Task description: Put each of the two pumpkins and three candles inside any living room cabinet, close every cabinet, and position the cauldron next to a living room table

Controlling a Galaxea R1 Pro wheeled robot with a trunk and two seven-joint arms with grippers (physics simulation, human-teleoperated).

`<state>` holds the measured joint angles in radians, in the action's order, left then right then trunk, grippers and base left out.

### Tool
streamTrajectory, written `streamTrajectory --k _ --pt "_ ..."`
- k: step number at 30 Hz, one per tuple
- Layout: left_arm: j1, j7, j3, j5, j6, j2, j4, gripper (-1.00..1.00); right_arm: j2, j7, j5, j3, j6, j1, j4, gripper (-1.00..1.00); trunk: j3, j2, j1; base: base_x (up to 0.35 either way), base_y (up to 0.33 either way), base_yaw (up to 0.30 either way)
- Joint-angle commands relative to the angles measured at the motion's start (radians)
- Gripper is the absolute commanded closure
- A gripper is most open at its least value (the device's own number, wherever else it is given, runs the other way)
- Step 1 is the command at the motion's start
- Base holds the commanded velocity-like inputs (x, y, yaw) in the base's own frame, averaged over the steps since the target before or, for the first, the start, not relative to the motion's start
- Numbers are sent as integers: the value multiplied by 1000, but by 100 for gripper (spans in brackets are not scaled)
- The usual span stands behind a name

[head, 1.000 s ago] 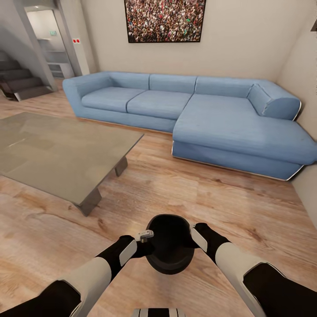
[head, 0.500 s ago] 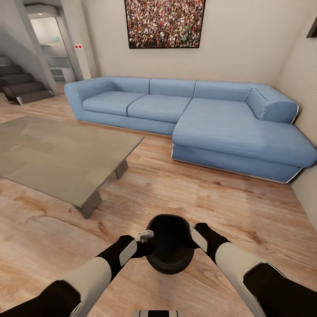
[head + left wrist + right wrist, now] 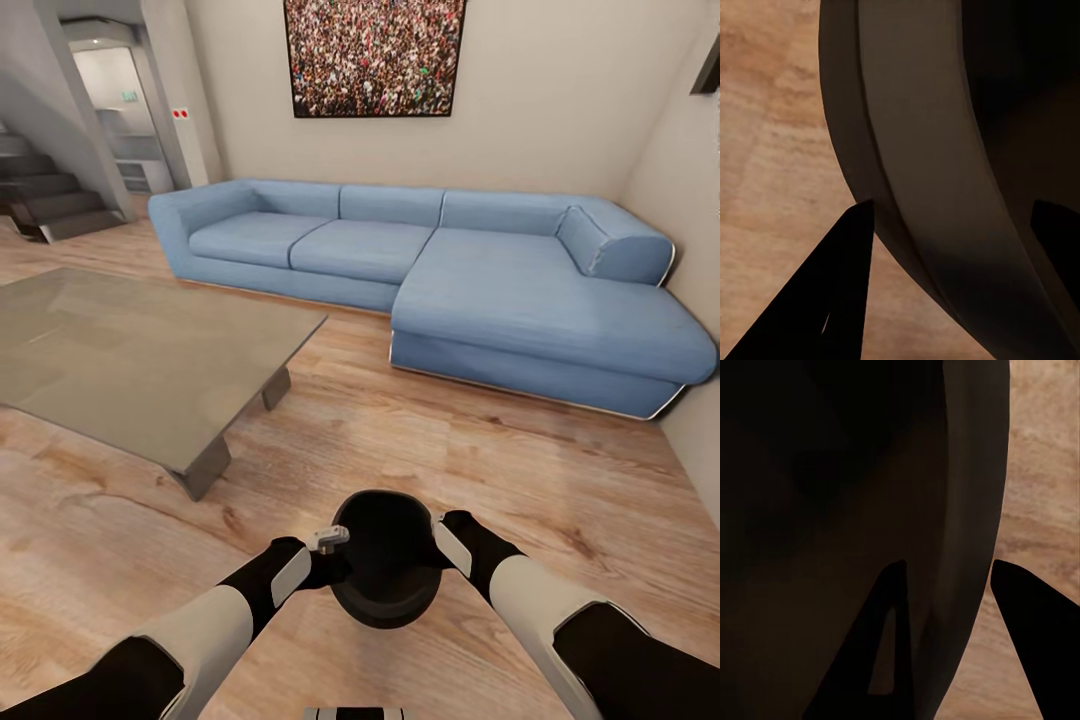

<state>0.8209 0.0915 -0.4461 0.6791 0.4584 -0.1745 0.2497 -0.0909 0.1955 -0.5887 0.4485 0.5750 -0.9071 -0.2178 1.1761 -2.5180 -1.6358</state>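
The glossy black cauldron (image 3: 388,570) hangs above the wooden floor just in front of me, held by its rim from both sides. My left gripper (image 3: 328,560) is shut on the near-left rim, and in the left wrist view the cauldron wall (image 3: 922,150) runs between the left gripper's (image 3: 952,262) two dark fingers. My right gripper (image 3: 440,545) is shut on the right rim, with the cauldron's dark inside (image 3: 817,510) beside the right gripper (image 3: 945,622). The grey stone-look table (image 3: 130,350) stands ahead to the left, its near corner about a metre from the cauldron.
A long blue corner sofa (image 3: 450,270) runs along the back wall under a framed picture (image 3: 375,55). Stairs (image 3: 50,195) and a doorway lie at the far left. A wall (image 3: 700,430) closes the right side. Bare wooden floor (image 3: 420,440) lies between table and sofa.
The sofa and table sit slightly lower in the picture, so the camera has moved. Both grippers and the cauldron keep the same place before me.
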Motion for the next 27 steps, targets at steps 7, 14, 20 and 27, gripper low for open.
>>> streamTrajectory --k 7,14,20,27 --pt "1 9 10 5 3 0 17 100 0 8 -26 32 3 2 0 100 -10 0 0 0 0 0" --pt "1 9 10 5 3 0 17 100 0 8 -26 32 3 2 0 100 -22 0 0 0 0 0" --pt "1 9 10 5 3 0 17 100 0 8 -26 32 3 2 0 100 -31 0 0 0 0 -35" --pt "1 9 10 5 3 0 17 100 0 8 -26 32 3 2 0 100 -43 0 0 0 0 -50"
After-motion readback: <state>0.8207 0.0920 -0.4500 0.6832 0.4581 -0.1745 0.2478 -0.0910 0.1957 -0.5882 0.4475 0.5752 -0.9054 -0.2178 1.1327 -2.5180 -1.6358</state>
